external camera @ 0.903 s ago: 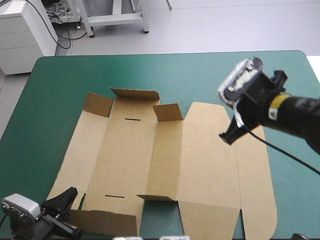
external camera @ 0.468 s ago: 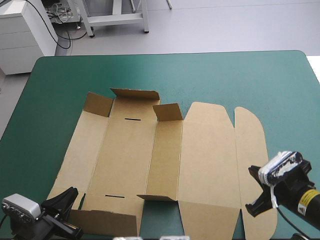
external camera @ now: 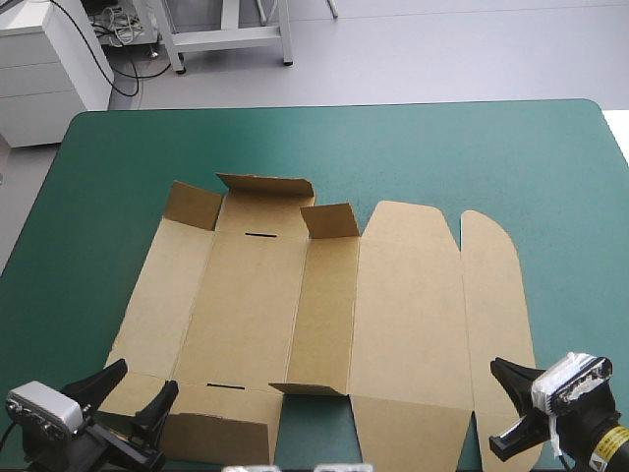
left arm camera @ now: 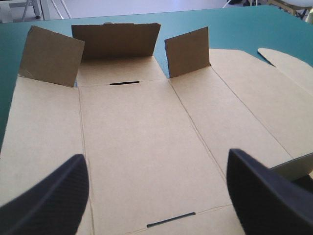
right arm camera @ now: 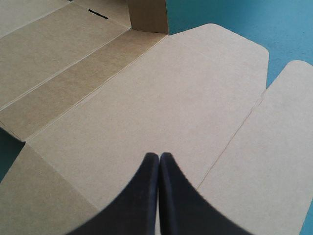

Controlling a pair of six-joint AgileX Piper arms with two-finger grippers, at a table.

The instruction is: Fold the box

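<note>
The brown box [external camera: 324, 305] lies as a flat cut sheet in the middle of the teal-green table. Three short flaps stand raised at its far edge [left arm camera: 117, 41], and a small flap is raised at its near edge. My left gripper [external camera: 133, 391] is open at the box's near left corner. Its fingers stand wide apart over the base panel [left arm camera: 142, 132] with nothing between them [left arm camera: 155, 156]. My right gripper [external camera: 501, 370] is shut and empty at the near right, low over the narrow panel at the board's right edge, its tip [right arm camera: 159, 155] pointing across the board.
Bare teal-green cover [external camera: 413, 147] stretches from the box to the table's far edge and along both sides. A white cabinet [external camera: 49, 69] and a metal frame [external camera: 226, 34] stand on the floor beyond the far edge.
My left gripper has opened where it was. The right arm came down from above the lid's far right to the table's near right corner, staying shut.
</note>
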